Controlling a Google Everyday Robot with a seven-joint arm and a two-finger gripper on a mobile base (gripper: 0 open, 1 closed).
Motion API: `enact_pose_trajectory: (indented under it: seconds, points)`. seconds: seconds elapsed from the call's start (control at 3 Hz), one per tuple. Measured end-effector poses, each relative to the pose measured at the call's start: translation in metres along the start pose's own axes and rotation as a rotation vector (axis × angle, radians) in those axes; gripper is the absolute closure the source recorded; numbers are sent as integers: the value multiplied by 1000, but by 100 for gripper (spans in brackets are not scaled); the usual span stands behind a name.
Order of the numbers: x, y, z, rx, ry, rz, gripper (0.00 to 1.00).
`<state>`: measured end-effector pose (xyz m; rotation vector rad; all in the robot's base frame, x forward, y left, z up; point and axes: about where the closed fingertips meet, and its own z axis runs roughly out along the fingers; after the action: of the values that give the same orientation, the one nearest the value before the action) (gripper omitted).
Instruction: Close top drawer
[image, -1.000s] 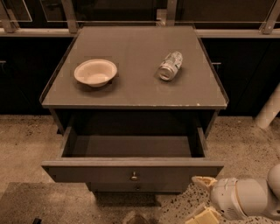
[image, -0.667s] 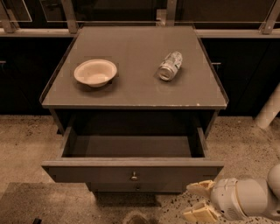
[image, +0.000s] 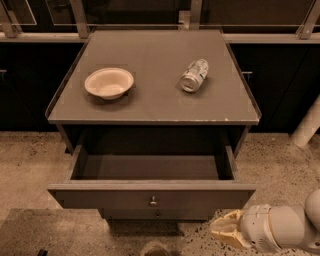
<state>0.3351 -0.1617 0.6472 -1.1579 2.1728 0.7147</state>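
The top drawer (image: 100, 197) of the grey-brown cabinet stands pulled far out, and its inside looks empty. Its flat front faces me with a small round metal knob (image: 153, 201) at its centre. My gripper (image: 220, 231) is low at the bottom right, on a white wrist. It sits just below and a little left of the drawer front's right end, pointing left. It touches nothing that I can see.
On the cabinet top (image: 155, 100) sit a white bowl (image: 109, 82) at the left and a crushed can (image: 194, 75) lying on its side at the right. A lower drawer's knob (image: 157, 215) shows under the open drawer. The floor is speckled stone. A white post (image: 307, 125) stands at the right.
My gripper has nearly closed its fingers, staying almost in place. The drawer, bowl and can have not moved.
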Motion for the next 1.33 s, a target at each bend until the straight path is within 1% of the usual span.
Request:
enact_pose_trajectory:
  seconds: [0.33,0.67,1.0,1.33]
  points:
    - [-5,-37,18,42,-40,-35,100]
    - [-9,-84,47,60,-60,-39,100]
    - [-8,-83,47,60,-60,-39,100]
    - [-18,-99,53,98,-81,-55,100]
